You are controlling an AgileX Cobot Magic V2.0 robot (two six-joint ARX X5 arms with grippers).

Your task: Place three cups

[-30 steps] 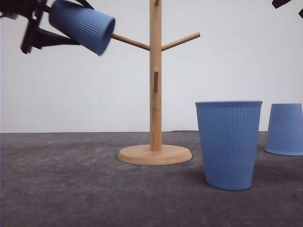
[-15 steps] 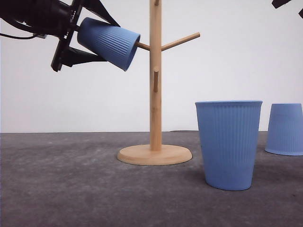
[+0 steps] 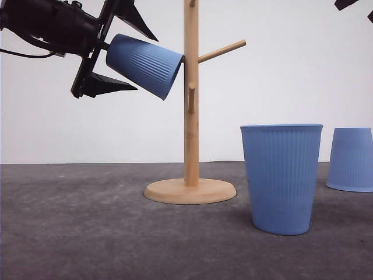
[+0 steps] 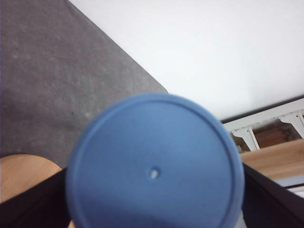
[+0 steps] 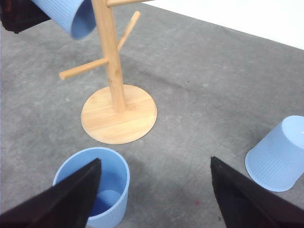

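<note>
Your left gripper was high at the left of the front view, its jaws spread above and below a tilted cup lying on its side; whether they still pressed on the cup or had let go I could not tell. That cup's open mouth faced the wooden stand, its rim met the upright post, and the left upper peg was hidden inside it, so it sat slid over the peg. In the left wrist view you were looking straight at its flat round bottom, blurred, with the dark jaws at either side. The stand's round base rested on the grey counter. A second cup stood upright, mouth up, on the counter to the right of the base and nearer the camera. A third cup stood upside down farther right and farther back, well apart from the stand. From the right wrist view, your right gripper hung above the counter with its jaws released and wide apart, grasping nothing, the upright cup just beside one finger and the inverted cup off to the other side.
</note>
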